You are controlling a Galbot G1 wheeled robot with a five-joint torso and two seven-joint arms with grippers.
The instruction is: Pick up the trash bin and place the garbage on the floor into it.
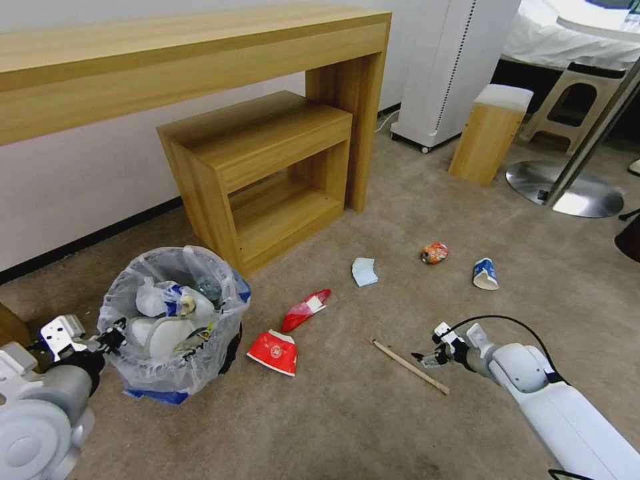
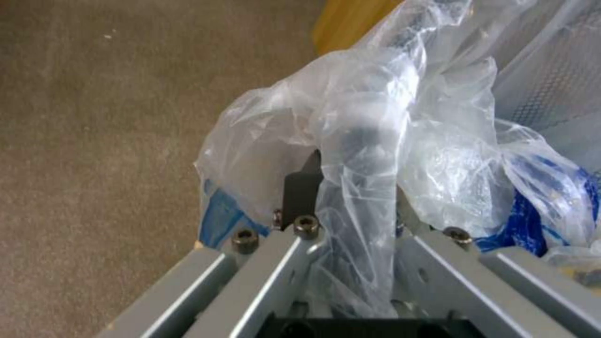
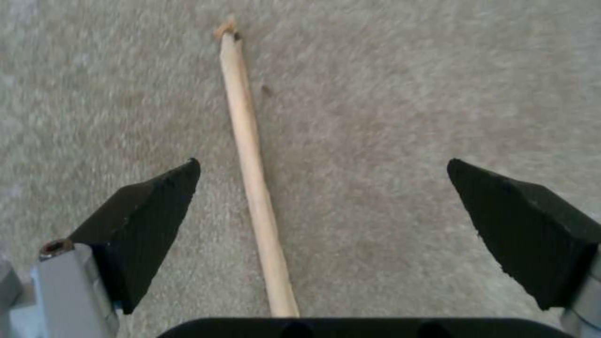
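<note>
Crinkly clear liner hides most of the left gripper [image 2: 350, 188], clamped on the rim of the trash bin [image 1: 175, 319], whose black wall barely shows; slippers and a bottle sit inside. Right gripper [image 3: 322, 206] hovers spread wide over the wooden stick [image 3: 253, 178], its near end cut off. Beige carpet floor [image 1: 373, 427] holds red wrappers [image 1: 275, 351], blue tissue [image 1: 364, 271], crushed can [image 1: 434, 253], paper cup [image 1: 485, 273], beside a wooden desk [image 1: 200, 60].

The wooden stick [image 1: 409, 365] is lying on the floor [image 1: 347, 413] just left of the right end effector [image 1: 427, 358], between its open fingers [image 3: 147, 220]. The trash bin [image 1: 175, 319] is sitting beside the left end effector [image 1: 115, 339], 2 wrappers [image 1: 275, 351] to its right.
</note>
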